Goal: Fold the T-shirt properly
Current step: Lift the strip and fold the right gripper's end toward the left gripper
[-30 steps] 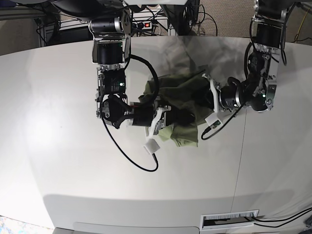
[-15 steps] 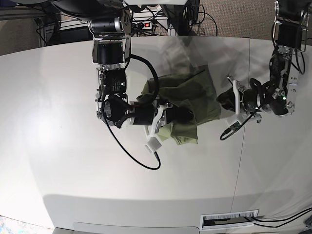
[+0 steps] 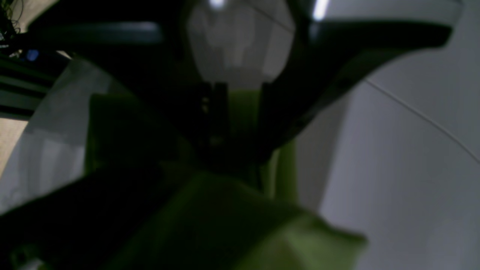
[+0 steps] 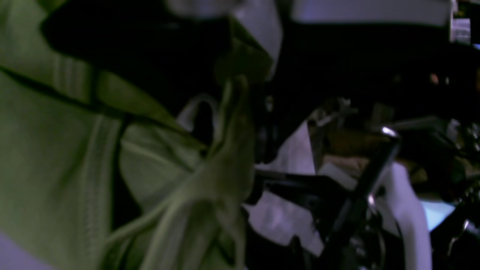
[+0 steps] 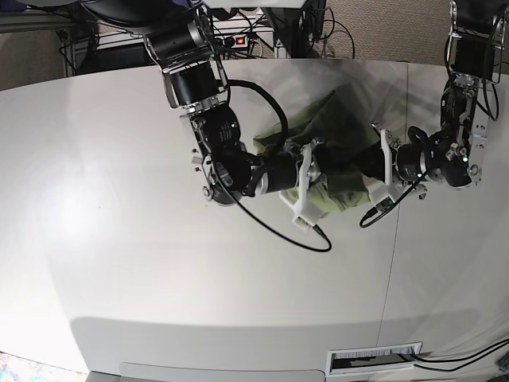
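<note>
The right gripper (image 5: 305, 185), on the left side of the base view, has its two dark fingers (image 5: 301, 208) nearly closed on the cloth, only just starting to open. Its black arm reaches down from the top of the view, bends at the elbow and lies nearly flat, pointing rightward into the garment.

The T-shirt (image 5: 334, 151), olive green, hangs bunched above the white table (image 5: 119, 263), a little right of centre and toward the far edge. Its long axis runs from a narrow point at the far edge down toward the near side, where a paler folded flap hangs beside the right gripper. In the right wrist view the T-shirt (image 4: 56, 150) fills the left half, with a stitched hem running top to bottom.

The left gripper (image 5: 383, 165), on the right side of the base view, touches the right edge of the cloth; its dark fingers (image 5: 379, 191) stand only slightly apart there. Whether it grasps fabric I cannot tell; the left wrist view is dark and blurred, showing only green cloth (image 3: 240, 225) close below. Its arm hangs from the top right corner and bends leftward, low over the table.
</note>
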You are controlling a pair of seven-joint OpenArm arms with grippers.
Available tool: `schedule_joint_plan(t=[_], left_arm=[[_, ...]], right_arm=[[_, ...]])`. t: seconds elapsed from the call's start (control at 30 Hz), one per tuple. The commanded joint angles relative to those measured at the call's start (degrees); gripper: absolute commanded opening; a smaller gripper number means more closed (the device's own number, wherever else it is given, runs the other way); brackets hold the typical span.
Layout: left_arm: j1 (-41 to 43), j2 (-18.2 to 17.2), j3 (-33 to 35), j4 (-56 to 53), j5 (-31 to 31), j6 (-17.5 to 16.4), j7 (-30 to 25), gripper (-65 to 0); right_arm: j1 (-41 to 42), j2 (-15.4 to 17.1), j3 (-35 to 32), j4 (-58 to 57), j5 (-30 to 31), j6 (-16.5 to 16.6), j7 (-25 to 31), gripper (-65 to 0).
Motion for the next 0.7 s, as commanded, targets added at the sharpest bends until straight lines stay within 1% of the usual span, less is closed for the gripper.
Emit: schedule_joint_plan(t=[0.0,0.03,0.1,0.2,0.27,0.33,0.4,0.43,0.5,0.57,0.67], left_arm=[[-0.9,-0.8,-0.4,0.9,-0.2,0.0,-1.0,-49.9],[-0.8,-0.8,-0.4,0.9,1.0,0.0,-1.0,-49.9],[-0.7,-0.8,-0.4,0.9,4.4,0.0,-1.0,-49.9],[-0.7,-0.8,-0.4,0.9,9.9,0.0,-1.0,-49.9],[-0.7,-0.8,-0.4,0.9,12.1,0.0,-1.0,-49.9],[-0.7,-0.8,-0.4,0.9,14.6,0.1,-1.0,-49.9],[-0.7,-1.1,-0.4,0.9,17.6,0.1,-1.0,-49.9],[-0.7,-1.6,-0.4,0.9,18.9,0.8,-1.0,-49.9],[-0.8,-3.0,-0.4,0.9,21.2,3.7,-1.0,-49.9],[-0.8,-4.8,-0.4,0.9,23.0,5.4,-1.1,-49.9],[-0.7,-7.8,-0.4,0.9,23.9,8.0,-1.8,-49.9]], right_arm=[[1.4,-0.5,-0.3,0.9,3.7,0.9,-0.4,-50.4],[1.4,-0.5,-0.3,0.9,5.9,0.9,-2.3,-48.5],[1.4,-0.5,-0.2,1.0,10.0,0.9,-5.2,-47.6],[1.4,-0.5,-0.2,2.6,15.3,0.9,-5.2,-47.6],[1.4,-0.5,-0.2,5.3,18.5,0.9,-5.2,-47.6],[1.4,-0.5,-0.2,9.1,20.4,0.9,-5.2,-47.6],[1.4,-0.5,-0.2,13.3,21.0,0.9,-5.2,-47.6],[1.4,-0.5,-0.2,14.9,20.6,0.9,-5.2,-47.6],[1.4,-0.5,-0.2,16.2,19.1,0.9,-5.2,-47.6],[1.4,-0.5,-0.2,16.2,18.7,0.9,-5.2,-47.6],[1.4,-0.5,-0.2,16.2,18.3,0.9,-5.2,-47.6]])
